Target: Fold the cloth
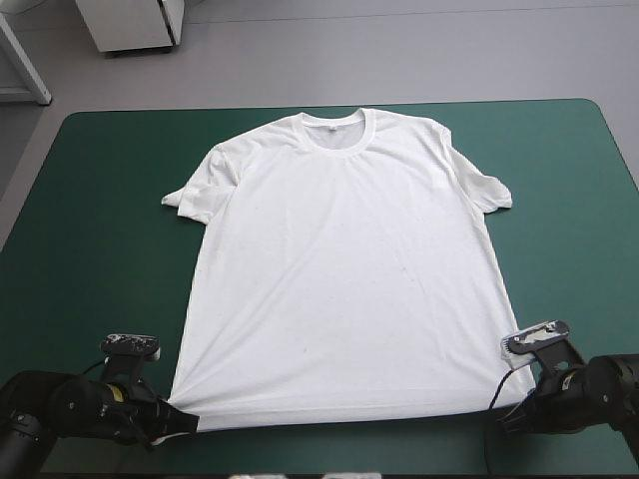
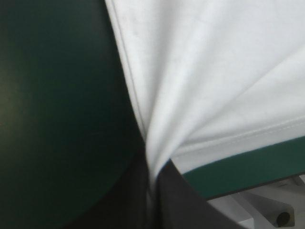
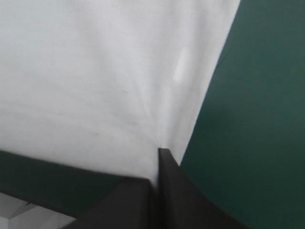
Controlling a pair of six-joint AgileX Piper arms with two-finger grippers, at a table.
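- The white T-shirt (image 1: pixel 339 269) lies spread flat across the middle of the teal-green desk (image 1: pixel 90 200), filling the centre of the high view.
- Its collar (image 1: pixel 336 130) points to the top of the frame, close to the desk's far edge. The hem (image 1: pixel 339 417) runs across the bottom of the frame, near the desk's front edge.
- One short sleeve (image 1: pixel 195 195) reaches toward the upper left of the frame and the other sleeve (image 1: pixel 484 185) toward the upper right. Both lie on the cover.
- The left gripper (image 1: pixel 188 424), low at the lower left of the frame, has its black jaws all but closed on the hem's left corner. Its wrist view shows the cloth pinched into a narrow fold between them, with creases fanning away ahead.
- The right gripper (image 1: pixel 507 414), at the lower right of the frame, clamps the hem's right corner the same way. Its wrist view shows the fabric gathered to a point at the tips of the jaws.
- Faint wrinkles run along the hem from each pinched corner.
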